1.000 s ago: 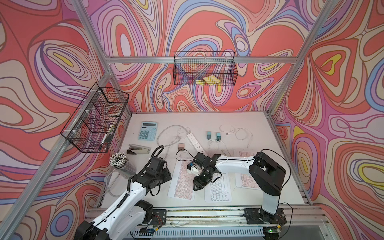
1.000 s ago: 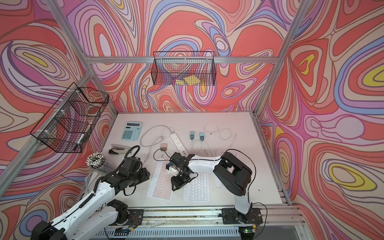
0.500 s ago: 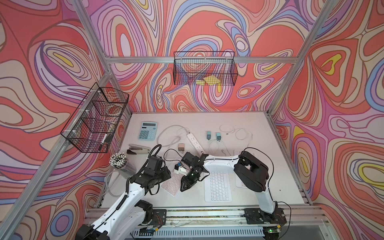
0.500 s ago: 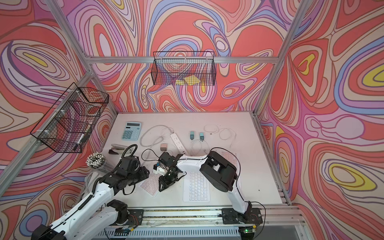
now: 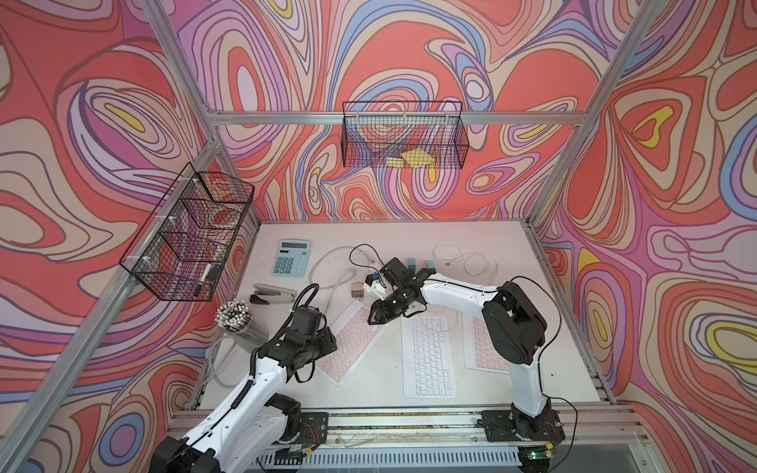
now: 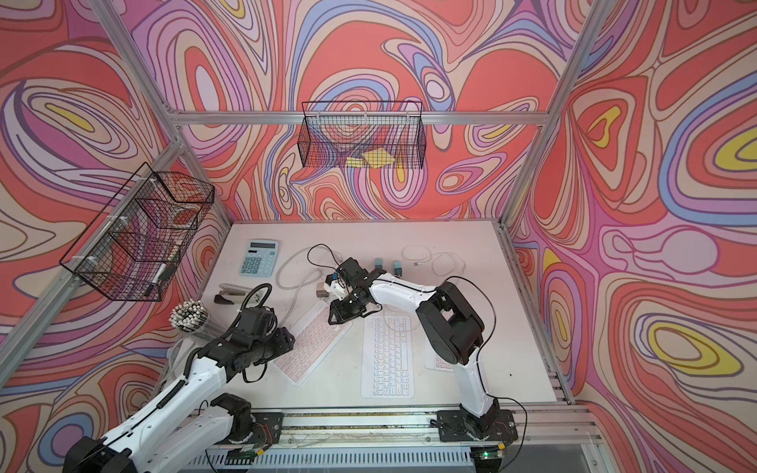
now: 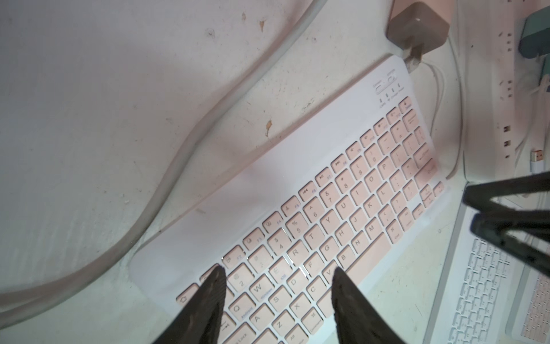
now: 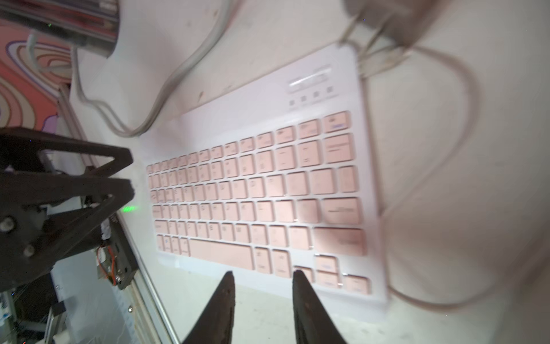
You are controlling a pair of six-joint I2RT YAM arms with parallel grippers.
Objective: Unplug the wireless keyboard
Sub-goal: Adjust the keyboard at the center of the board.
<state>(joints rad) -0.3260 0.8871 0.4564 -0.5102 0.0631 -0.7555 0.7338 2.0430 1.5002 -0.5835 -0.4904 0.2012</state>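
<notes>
Found pink-keyed wireless keyboard point(image 7: 327, 208) flat on table point(image 5: 409, 233), lying diagonal, stretched between the two grippers.

Read on keys below left gripper point(image 7: 276, 297): Q, W, A, S, Z, plus small "Android", "Windows" and "Command". Tiny print by the indicator row at the opposite corner too blurred to confirm.

Left gripper: fingers point(image 7: 208, 303) apart, nothing between them, poised over the Q/A end of the key rows. Contact with keys not determinable.

Right gripper point(image 8: 263, 297): fingers parted by a narrow gap, empty, over bare table just beside the keyboard's arrow-key corner.

Thin white cable point(image 8: 464, 149) looped past the short edge ahead of right gripper, meeting the keyboard at its far corner. Seating of plug blurred, not determinable. Grey-brown charger block point(image 7: 416, 26) close to that same corner.

White keyboard point(image 5: 428, 356) just beside right gripper, on the side away from left gripper. Power strip point(image 7: 503, 89) beyond it, sockets unlabelled. Thick pale cord point(image 7: 178, 166) curving alongside the pink keyboard's long edge.

Blue calculator point(image 5: 293, 257) and stapler point(image 5: 272, 294) well beyond left gripper; no legible branding.
</notes>
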